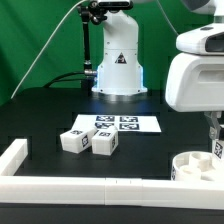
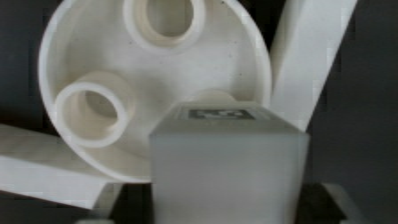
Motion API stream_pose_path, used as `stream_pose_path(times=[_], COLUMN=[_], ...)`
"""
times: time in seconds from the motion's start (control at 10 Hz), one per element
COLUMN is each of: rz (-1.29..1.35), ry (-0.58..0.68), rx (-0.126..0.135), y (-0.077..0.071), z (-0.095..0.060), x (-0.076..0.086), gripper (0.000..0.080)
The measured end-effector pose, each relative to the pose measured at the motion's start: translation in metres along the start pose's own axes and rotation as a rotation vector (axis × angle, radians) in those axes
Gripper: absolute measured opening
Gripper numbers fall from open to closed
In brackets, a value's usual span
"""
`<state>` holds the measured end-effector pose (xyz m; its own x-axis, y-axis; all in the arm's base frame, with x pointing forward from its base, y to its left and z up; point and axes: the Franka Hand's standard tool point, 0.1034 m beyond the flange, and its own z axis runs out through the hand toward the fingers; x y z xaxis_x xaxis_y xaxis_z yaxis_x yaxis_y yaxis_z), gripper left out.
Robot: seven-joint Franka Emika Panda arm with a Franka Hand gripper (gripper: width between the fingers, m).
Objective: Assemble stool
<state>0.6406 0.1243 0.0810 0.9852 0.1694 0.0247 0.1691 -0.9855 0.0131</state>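
Holding one leg [image 1: 218, 149] [image 2: 222, 165]: fingers [image 1: 212, 130] clamped on it, over seat [image 1: 185, 172] [image 2: 125, 60] near its 3 o'clock rim; contact w/ seat can't tell. Seat lies flat on surface [image 1: 50, 110] at approx 4 o'clock in exterior view, sockets up. Two other legs [image 1: 75, 140] [image 1: 104, 143] side by side at 7 o'clock of marker board [image 1: 120, 124], well apart from seat. Rail [image 1: 60, 187] along 6 o'clock edge.

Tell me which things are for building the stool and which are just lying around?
For the stool:
- round seat
- two loose legs
- third leg, being held

Just lying about:
- marker board
- long white rail
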Motion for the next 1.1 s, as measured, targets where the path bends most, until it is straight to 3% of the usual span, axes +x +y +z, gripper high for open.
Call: stream_pose_path(times=[0.2, 0.7, 1.1], rz=[0.178, 0.727, 0.971], ry=[-0.001, 0.012, -0.002], rx=[0.009, 0.101, 0.121], y=[0.0006, 0.0028, 0.0013], z=[0.0007, 0.0016, 0.0016], x=[-0.0005, -0.0018, -0.0012], gripper=[0.034, 0.034, 0.034])
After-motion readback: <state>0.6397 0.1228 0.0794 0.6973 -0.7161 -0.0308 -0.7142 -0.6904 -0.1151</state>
